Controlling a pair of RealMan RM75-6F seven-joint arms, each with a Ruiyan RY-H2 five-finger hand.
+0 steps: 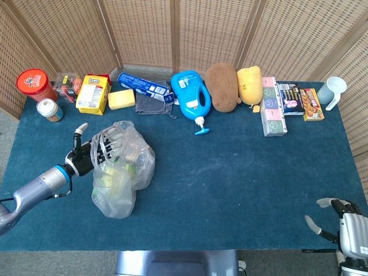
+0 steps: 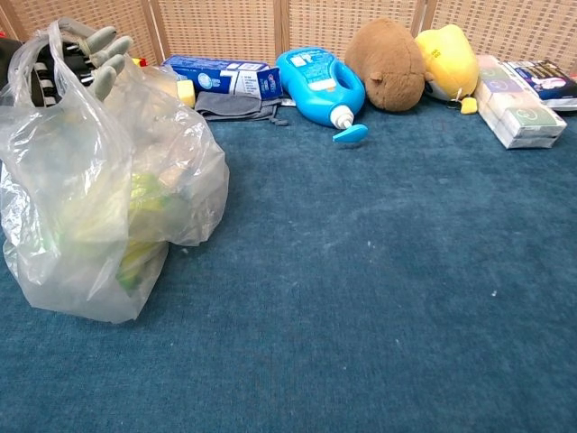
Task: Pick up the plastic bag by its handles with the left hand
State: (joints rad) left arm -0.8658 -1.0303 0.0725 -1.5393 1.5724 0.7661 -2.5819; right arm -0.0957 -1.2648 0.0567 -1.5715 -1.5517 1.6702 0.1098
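A: Step now? 
B: Threading. Left hand (image 1: 86, 155) is at the top of the plastic bag (image 1: 119, 172), fingers (image 2: 101, 52) spread thru the handles (image 2: 43, 56), not curled yet. Bag sits on the worktop (image 1: 241, 172), approx 9 o'clock.
A: Next?
B: IMO curl fingers round both loops, then lift.
A: Right hand (image 1: 339, 215)?
B: Idle, fingers apart, 5 o'clock.
A: Any text?
B: Yellow box (image 1: 94, 94), looks like "Lipo"; rest too small.

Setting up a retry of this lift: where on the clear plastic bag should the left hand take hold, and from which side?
Take the clear plastic bag by its handle loops at the top, probably coming from its left-rear side, where the left hand already is. The loops stand up there, its fingers among them; the body below is slack, bulging film.
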